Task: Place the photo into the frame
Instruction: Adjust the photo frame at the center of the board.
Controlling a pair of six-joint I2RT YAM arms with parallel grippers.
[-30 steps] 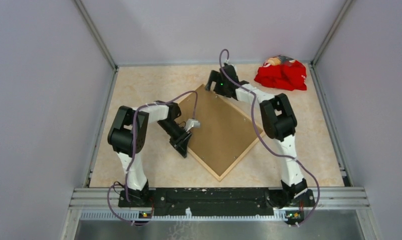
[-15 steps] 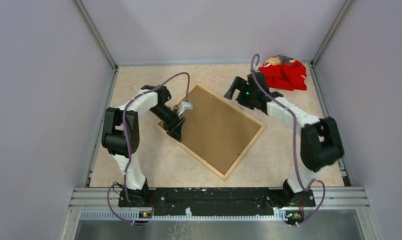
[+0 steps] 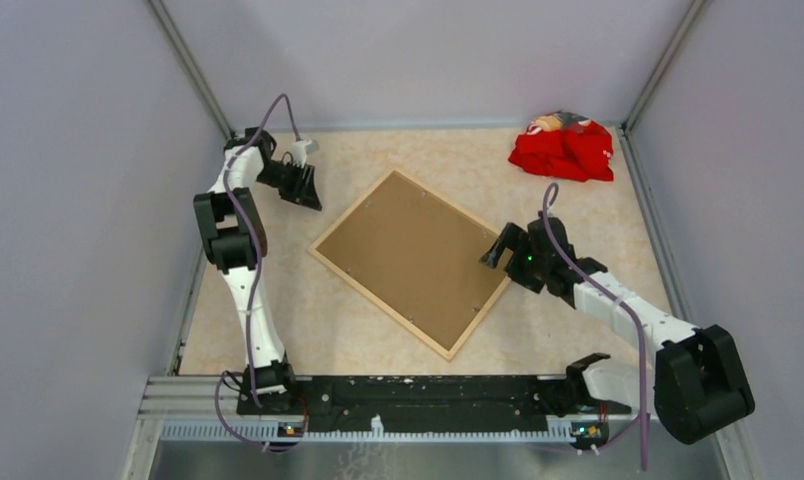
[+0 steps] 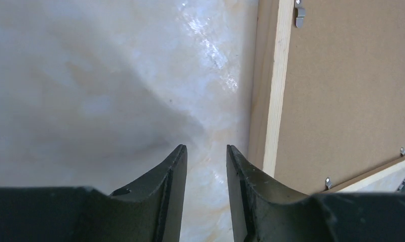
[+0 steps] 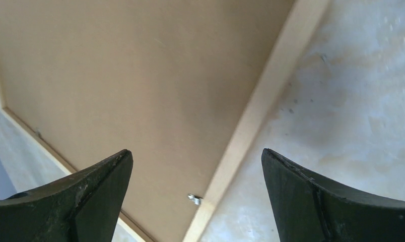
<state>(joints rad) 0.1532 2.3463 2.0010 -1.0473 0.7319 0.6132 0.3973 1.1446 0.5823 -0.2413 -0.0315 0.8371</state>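
Presently, frame [image 3: 378,305] is laid face down, backing board [image 3: 418,255] uppermost. Left gripper [image 4: 205,148] is seen narrowly parted, empty; right gripper [image 5: 196,154] is spread wide, empty, over frame's edge.

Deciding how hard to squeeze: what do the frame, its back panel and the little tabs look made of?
The frame: pale wood, matte and seemingly unvarnished, with faint grain. The back panel: probably brown fibreboard, flat, uniform and dull. The tabs: small grey pieces with a slight sheen, likely metal.
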